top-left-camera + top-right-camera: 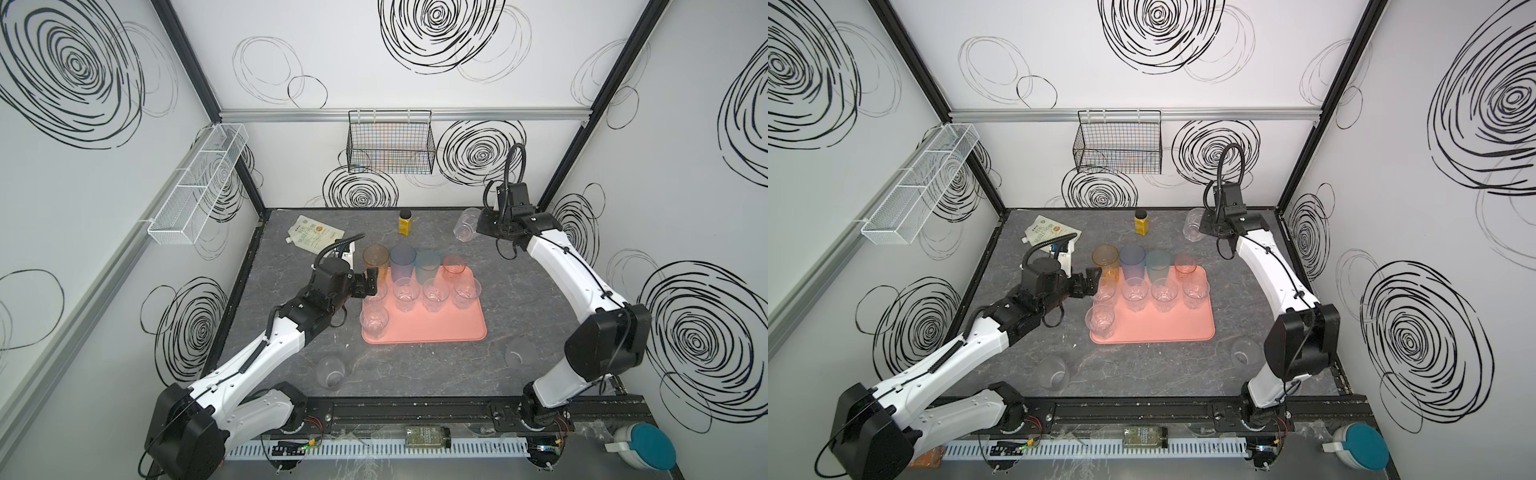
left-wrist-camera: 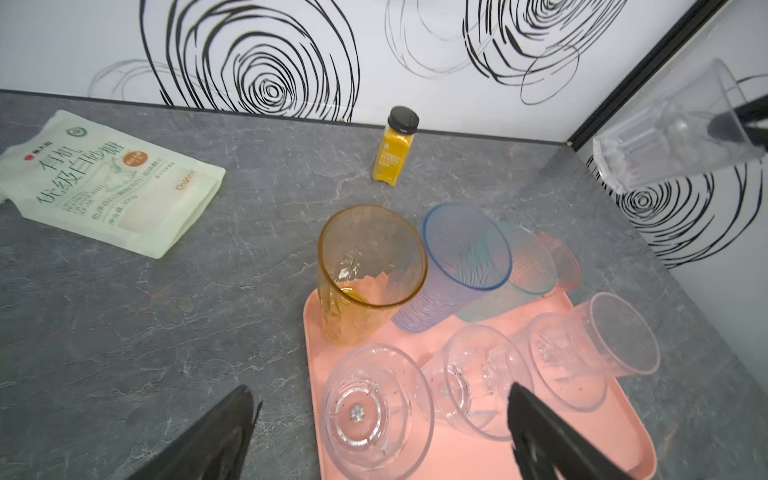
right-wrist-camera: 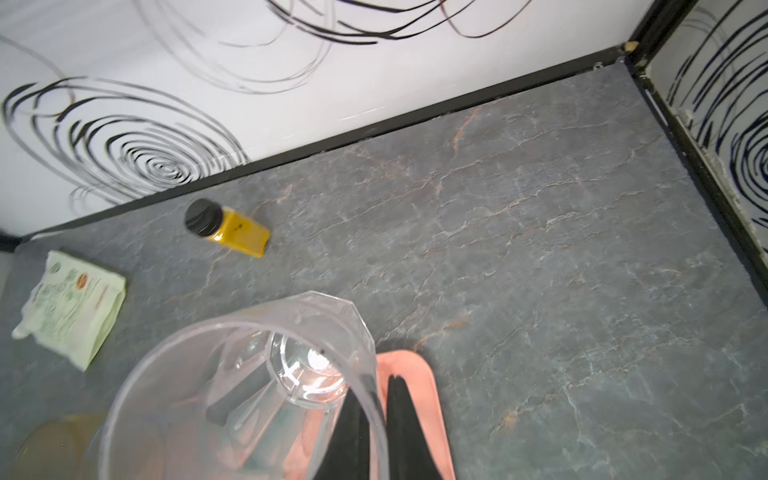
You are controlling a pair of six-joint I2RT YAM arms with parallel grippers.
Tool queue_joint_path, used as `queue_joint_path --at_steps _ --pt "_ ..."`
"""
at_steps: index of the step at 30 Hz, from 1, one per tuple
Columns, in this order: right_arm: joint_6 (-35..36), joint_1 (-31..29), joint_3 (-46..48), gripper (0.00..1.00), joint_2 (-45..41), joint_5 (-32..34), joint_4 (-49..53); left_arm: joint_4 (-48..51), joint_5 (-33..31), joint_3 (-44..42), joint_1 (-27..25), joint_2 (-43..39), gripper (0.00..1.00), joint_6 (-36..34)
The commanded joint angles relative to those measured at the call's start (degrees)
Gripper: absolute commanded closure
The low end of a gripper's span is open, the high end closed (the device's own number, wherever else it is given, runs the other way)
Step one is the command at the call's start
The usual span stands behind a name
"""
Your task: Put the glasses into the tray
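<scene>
The salmon-pink tray (image 1: 440, 328) lies below the right gripper (image 3: 376, 419), off toward the robot's base and the middle of the cell. Its bare near half, beside the lone front tumbler (image 1: 374, 322), looks like the place the coming move must reach. The right arm is the one to do it: its jaws pinch the rim of a clear tumbler (image 1: 466, 226), one finger inside the mouth and one outside, with the glass held clear of the table. The tumbler's long axis runs on past the fingertips, mouth at the gripper, base pointing away and tilted well off upright, so I judge it needs righting before set-down. The left gripper (image 1: 372, 284) hangs spread wide and empty over the tray's left edge, nearer the tray but holding nothing. A loose tumbler (image 1: 330, 372) stands on the table behind it, toward the robot's base
</scene>
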State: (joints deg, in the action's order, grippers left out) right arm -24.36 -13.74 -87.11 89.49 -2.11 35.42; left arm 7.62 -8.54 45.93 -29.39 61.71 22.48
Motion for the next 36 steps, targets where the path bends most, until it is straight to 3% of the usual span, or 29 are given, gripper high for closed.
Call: queue_joint_path --at_steps 1,10,15,21,31,36 --pt "-0.03 -5.22 4.95 1.00 -6.10 -1.27 2.79 6.46 -3.84 2.52 -1.01 -1.72 0.03 1.32" --pt "-6.74 -21.30 13.48 1.00 -12.20 -6.70 6.55 8.82 -6.76 -5.70 -8.33 -8.87 0.02 7.57" --pt "-10.00 -31.00 16.61 1.00 -12.82 -3.58 7.66 11.71 -9.14 -8.20 -10.77 -12.13 0.02 9.59" --pt "-12.32 -34.64 22.71 1.00 -11.59 -1.57 3.84 12.42 -9.71 -9.62 -10.95 -13.95 0.02 9.96" --pt "-14.22 -38.88 21.94 1.00 -2.90 8.53 1.82 11.28 -8.95 -11.53 -11.04 -13.73 0.03 11.01" --pt "-14.13 -39.57 22.14 1.00 -0.88 10.03 1.03 11.15 -9.21 -12.31 -10.98 -13.89 0.03 10.75"
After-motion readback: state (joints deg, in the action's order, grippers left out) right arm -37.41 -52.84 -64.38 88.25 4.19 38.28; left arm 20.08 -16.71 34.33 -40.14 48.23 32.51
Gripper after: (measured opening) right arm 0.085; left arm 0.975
